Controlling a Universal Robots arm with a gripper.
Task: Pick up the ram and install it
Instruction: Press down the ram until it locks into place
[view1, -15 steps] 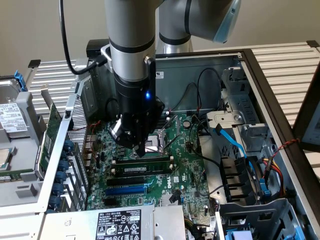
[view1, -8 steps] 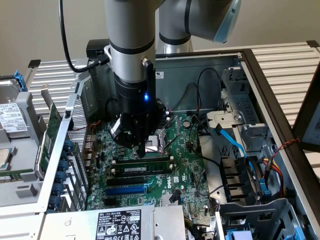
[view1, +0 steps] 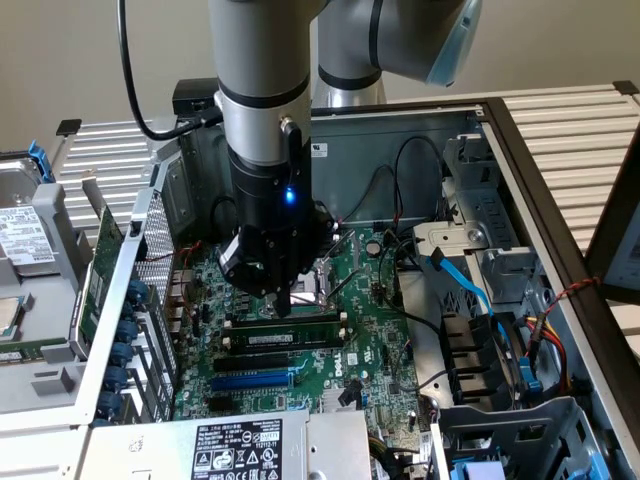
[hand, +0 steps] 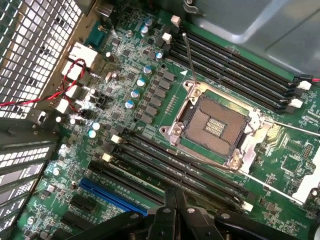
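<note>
Over the motherboard of the opened computer case, the arm's fingers point down, clenched together, their tips at the row of memory slots. The ram appears to lie seated in the slot right under them, a dark stick with a pale label, though the fingers hide part of it. Beside the slots, in the wrist view, sits the open processor socket, and a blue expansion slot lies near the fingers.

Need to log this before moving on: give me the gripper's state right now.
Black gripper: shut, holding nothing visible, fingertips down at the long green RAM stick seated in the black memory slots.
</note>
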